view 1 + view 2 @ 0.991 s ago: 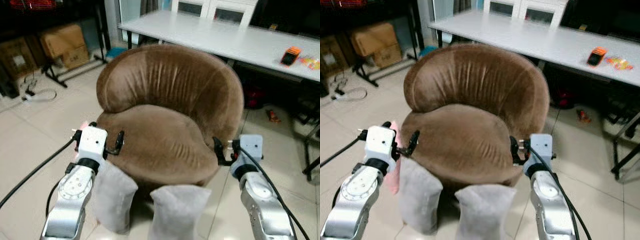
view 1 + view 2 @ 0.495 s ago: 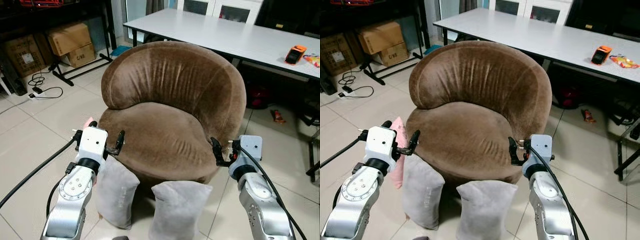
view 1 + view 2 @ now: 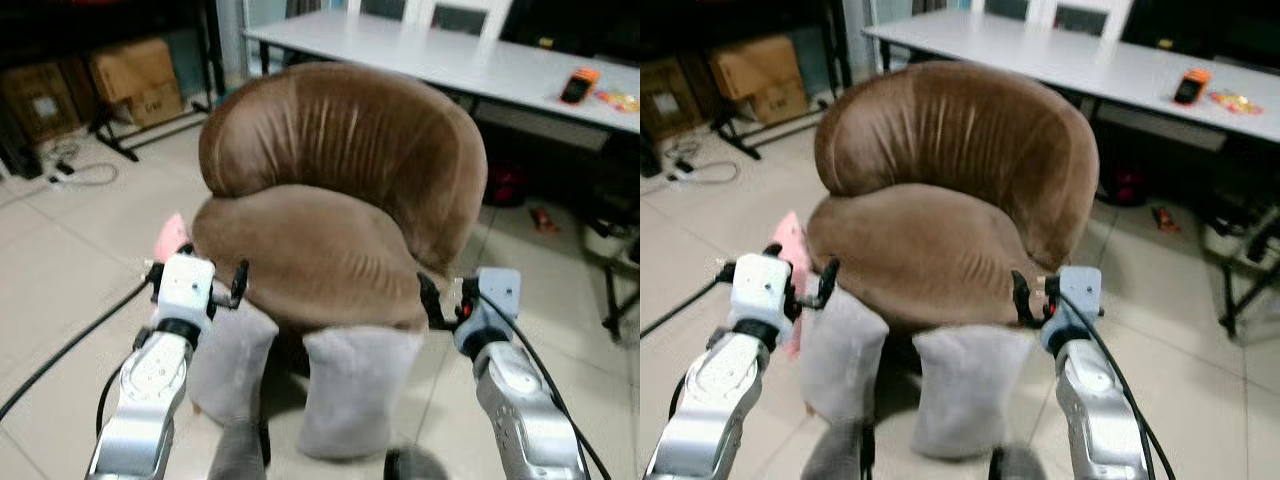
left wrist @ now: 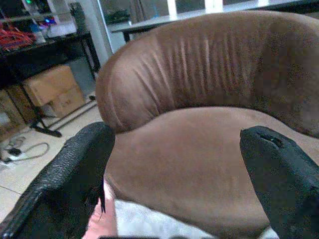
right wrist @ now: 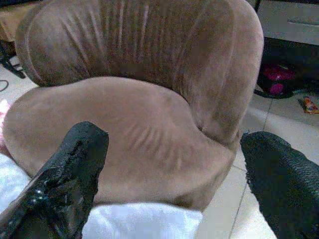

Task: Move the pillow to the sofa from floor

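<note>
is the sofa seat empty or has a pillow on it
Empty: the brown sofa seat is bare, and both grey pillows stand on the floor against its front.

Pillows (image 3: 355,385) on floor before sofa (image 3: 330,215)

Lighting: indoor, even, moderately bright, falling from above. Pale sheen on the white table (image 3: 470,62) and on the upper back of the brown sofa (image 3: 350,140). Shelving at the upper left of the eye views dim, nearly black; area under the table likewise dark.

Shadows: soft and dark on the floor beneath the sofa seat, between the two grey pillows (image 3: 355,385).

Sharpness: both eye views smeared overall, edges soft, worst along the lower edge. Wrist views clearer; sofa ribbing legible, black fingers (image 4: 65,184) close and soft-edged.
</note>
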